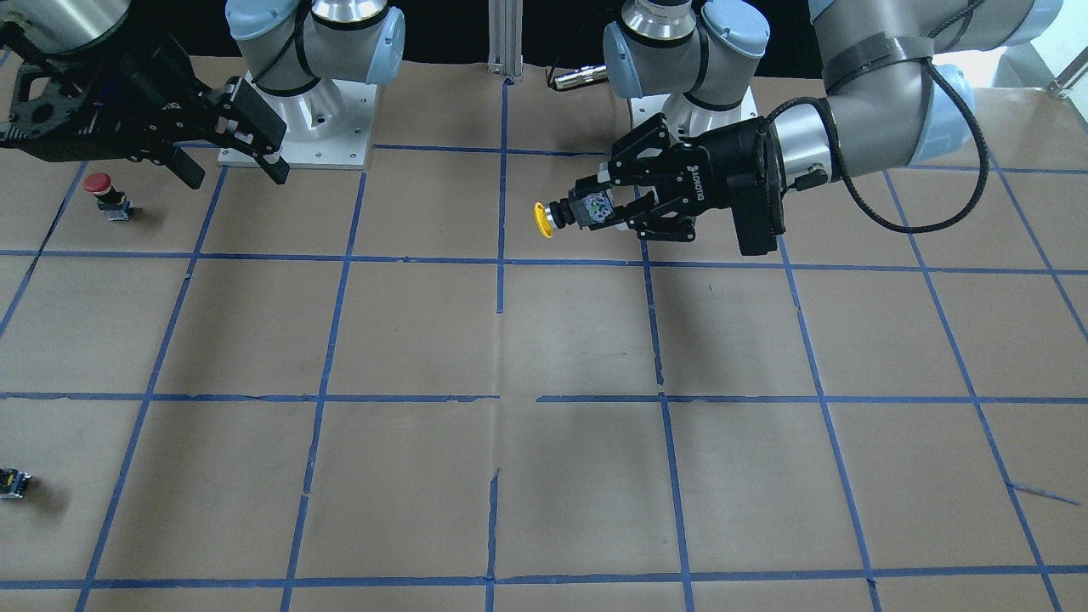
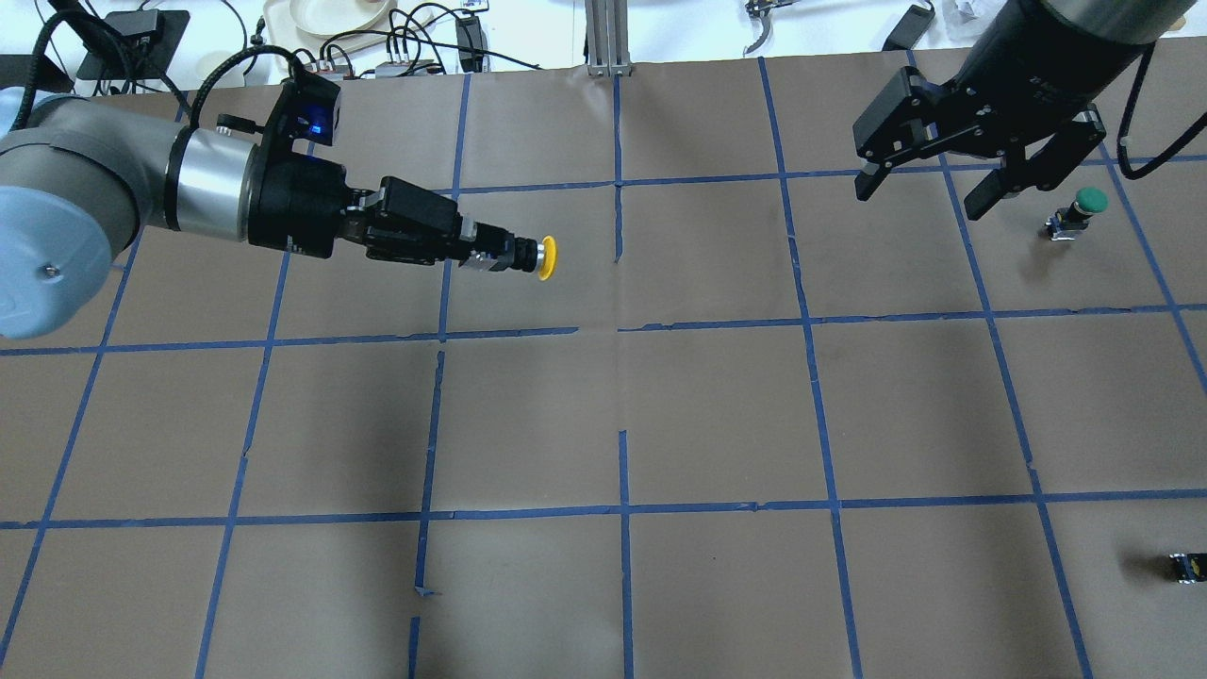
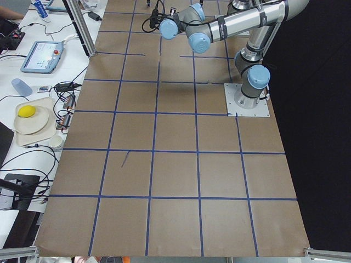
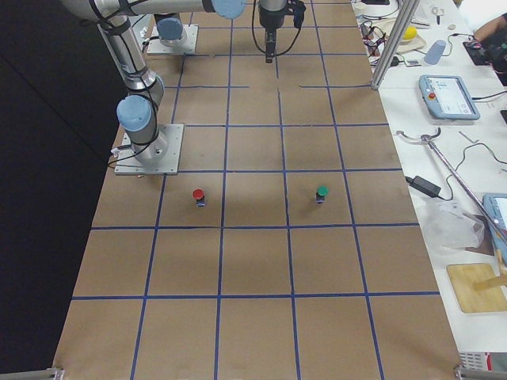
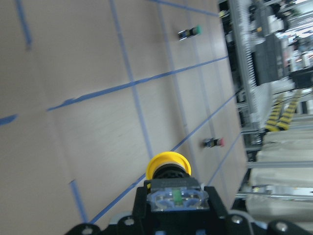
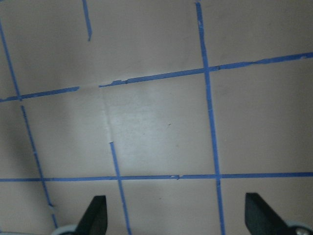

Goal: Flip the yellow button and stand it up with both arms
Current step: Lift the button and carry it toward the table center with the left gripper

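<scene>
L arm (image 2: 85,179) reaches in roughly level, forearm and wrist near horizontal. L gripper (image 2: 471,253) points sideways toward the table's middle, well above the surface, w/ a blue light lit on the wrist. Its fingers are clamped on the boxy body of the yellow button (image 2: 528,256). The button lies horizontal, w/ its cap sticking out past the fingertips, facing away from the gripper. It is off the table. In the L wrist view the cap sits straight ahead of the body.

R arm (image 2: 1056,47) comes down steeply from above. R gripper (image 2: 929,193) hangs over the table, tilted, fingers spread wide w/ nothing between them. In the R wrist view both fingertips (image 6: 97,213) frame bare paper. A green button (image 2: 1084,207) stands just beside it on the outer side. In the front view a red button (image 1: 104,191) stands just below it.

Table (image 2: 717,415) is covered in brown paper w/ a grid of blue tape (image 2: 622,509), broken by gaps in spots. An aluminium post (image 2: 603,38) stands at the table's edge. Beside the table is a white bench w/ cables, a plate (image 3: 33,118) and a pendant (image 3: 43,56).
</scene>
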You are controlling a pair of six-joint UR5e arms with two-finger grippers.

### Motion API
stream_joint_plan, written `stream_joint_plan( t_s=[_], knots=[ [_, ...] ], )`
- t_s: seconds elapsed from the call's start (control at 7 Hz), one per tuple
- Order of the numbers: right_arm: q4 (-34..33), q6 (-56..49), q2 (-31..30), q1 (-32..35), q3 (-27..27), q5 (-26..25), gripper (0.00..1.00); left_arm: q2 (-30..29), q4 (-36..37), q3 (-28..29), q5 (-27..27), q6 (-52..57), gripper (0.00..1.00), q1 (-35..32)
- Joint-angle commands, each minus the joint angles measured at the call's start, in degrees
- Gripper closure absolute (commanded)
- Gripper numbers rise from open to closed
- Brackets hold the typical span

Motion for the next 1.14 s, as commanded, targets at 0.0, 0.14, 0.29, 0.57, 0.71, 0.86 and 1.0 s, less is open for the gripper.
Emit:
stream_joint_plan(
  t_s=[0.0,0.14,0.29,0.57,0.71,0.86,1.0],
  knots=[
    [6.47,-0.03,-0.1,-6.21,0.03,14.94,0.0,1.3,-0.19,-0.22,-10.63,-0.31,0.85,-4.41],
    [11.03,-0.03,-0.1,-7.88,0.12,21.09,0.0,2.18,-0.19,-2.22,-17.03,-0.48,0.85,-5.91],
    [14.38,-0.03,-0.1,-9.37,0.29,28.64,0.0,2.97,-0.01,-5.63,-21.01,-0.31,0.85,-6.01],
    [21.5,0.06,-0.45,-9.65,0.3,39.81,0.0,4.03,0.51,-8.3,-26.57,-0.4,0.86,-6.19],
    [26.75,0.15,-1.94,-9.65,0.64,44.83,0.0,4.12,0.6,-8.3,-28.67,-0.4,0.87,-7.23],
    [29.07,0.15,-3.86,-9.48,1.87,45.75,0.0,3.69,0.6,-8.3,-30.17,-0.4,0.87,-8.38],
    [31.88,0.5,-5.28,-8.87,3.79,47.59,0.0,3.68,0.6,-8.3,-30.54,-0.48,0.87,-8.74]
  ],
)
